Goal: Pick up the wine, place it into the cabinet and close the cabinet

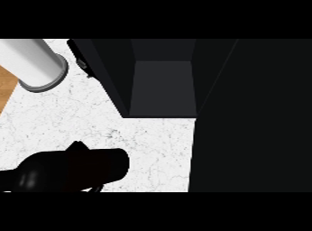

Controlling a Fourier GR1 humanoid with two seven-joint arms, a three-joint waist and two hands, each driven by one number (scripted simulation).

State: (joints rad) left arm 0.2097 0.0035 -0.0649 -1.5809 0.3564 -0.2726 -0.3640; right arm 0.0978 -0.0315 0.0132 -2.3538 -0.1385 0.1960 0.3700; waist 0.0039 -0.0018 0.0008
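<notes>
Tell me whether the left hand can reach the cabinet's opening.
Probably yes: only counter lies between the left hand, holding the wine, and the open cabinet; the white cylinder stands aside.

Little of the robot shows here. Its left hand (77, 151) sits at about 7 o'clock, close to the lower edge, mostly hidden behind the dark wine bottle over the white marbled surface. The bottle's outline is rounded and blunt toward 3 o'clock, and a short pointed peak stands up from its upper edge toward 12 o'clock. The skin is plain black, mostly matte, and the bottle's dark glass has one soft grey sheen low on its 9 o'clock side. No seams, screws, cables or markings can be made out, because black lies against black throughout.
</notes>
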